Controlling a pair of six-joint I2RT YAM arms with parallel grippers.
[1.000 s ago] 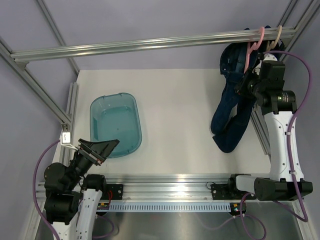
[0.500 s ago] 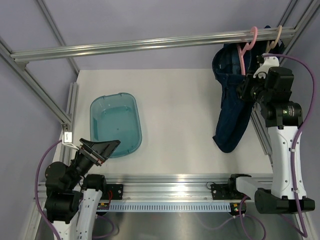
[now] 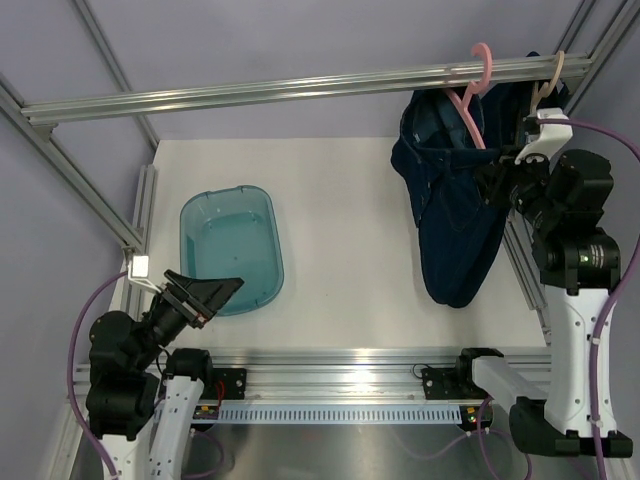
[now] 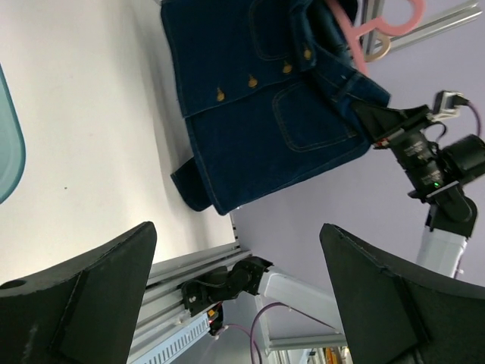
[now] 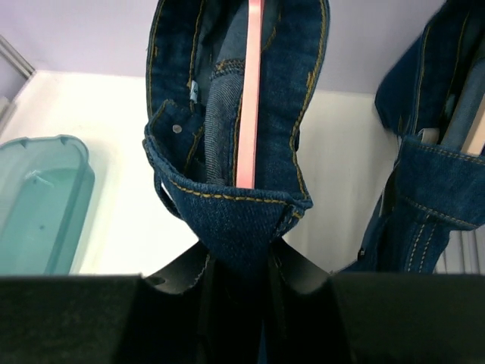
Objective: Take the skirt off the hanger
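White counter fills the frame under a pale purple backdrop, with an aluminium rail crossing above its far edge; the skirt, dark blue denim with brass buttons, hangs from a pink hanger hooked over that rail near the far right corner; the hanger sits tilted, and its hem appears to rest on the counter close to the right edge; the right fingers are closed tight on the skirt's waistband, the denim pinched between them, and the right wrist view shows the hanger's pink bar running inside the open waistband just above the grip; a second denim garment hangs just beside it on a beige hanger, nearer the corner; the left fingers are spread wide with nothing between them, near the near left corner, just beside the near end of a teal tub that sits toward the left edge, well apart from the skirt.
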